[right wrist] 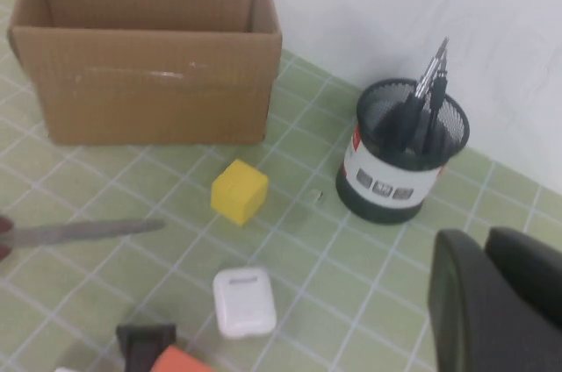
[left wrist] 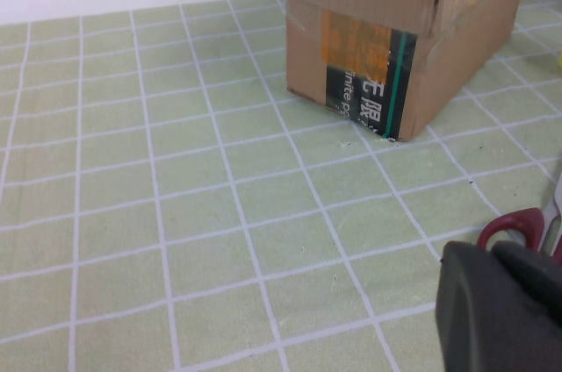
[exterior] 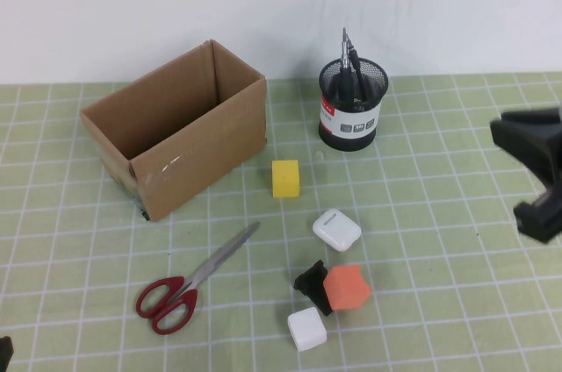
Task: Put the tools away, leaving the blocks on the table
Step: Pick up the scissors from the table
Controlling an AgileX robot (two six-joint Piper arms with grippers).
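Note:
The red-handled scissors (exterior: 189, 284) lie flat on the green grid table (exterior: 439, 302) at the front left; their handle shows in the left wrist view (left wrist: 520, 223) and their blade in the right wrist view (right wrist: 83, 232). Two black metal-tipped tools (exterior: 350, 69) stand in a black mesh pen holder (exterior: 352, 118), also in the right wrist view (right wrist: 426, 96). The yellow block (exterior: 286, 178), white block (exterior: 306, 329), orange-red block (exterior: 345, 288) and black piece (exterior: 310, 282) lie mid-table. My left gripper (left wrist: 487, 253) is shut and empty at the front left corner. My right gripper (right wrist: 481, 245) is shut and empty at the right edge (exterior: 529, 170).
An open cardboard box (exterior: 176, 131) stands at the back left, also in the left wrist view (left wrist: 395, 30). A white rounded case (exterior: 336, 229) lies between the yellow block and the orange-red one. A white wall runs along the back.

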